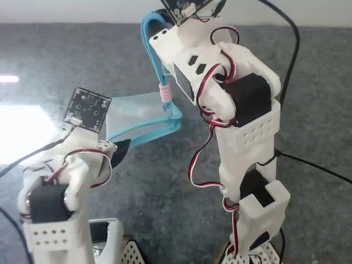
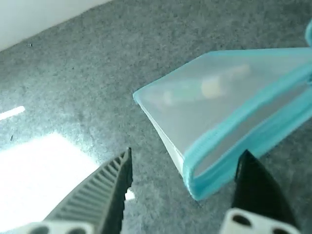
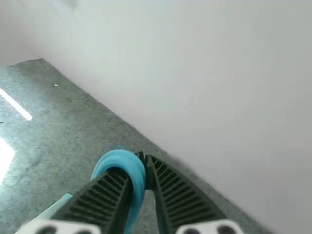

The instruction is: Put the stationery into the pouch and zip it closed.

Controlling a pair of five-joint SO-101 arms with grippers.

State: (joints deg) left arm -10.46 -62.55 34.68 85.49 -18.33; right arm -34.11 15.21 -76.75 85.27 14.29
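A translucent pouch (image 1: 137,113) with teal trim hangs tilted above the grey table, its teal wrist strap (image 1: 151,44) pulled upward. In the right wrist view my right gripper (image 3: 145,158) is shut on the strap's loop (image 3: 122,168). A pink tie (image 1: 165,92) joins strap and pouch. My left gripper (image 2: 185,156) is open, with the pouch's (image 2: 219,97) lower corner between its two fingers, not pinched. In the high view the left gripper (image 1: 114,147) sits just under the pouch's left end. Faint pale shapes (image 2: 209,87) show through the pouch wall.
The grey felt table surface (image 1: 165,181) runs all around the pouch. A bright glare patch (image 1: 22,132) lies at the left. A white wall (image 3: 204,73) stands behind the table. The right arm's red and black cables (image 1: 201,148) hang beside its body.
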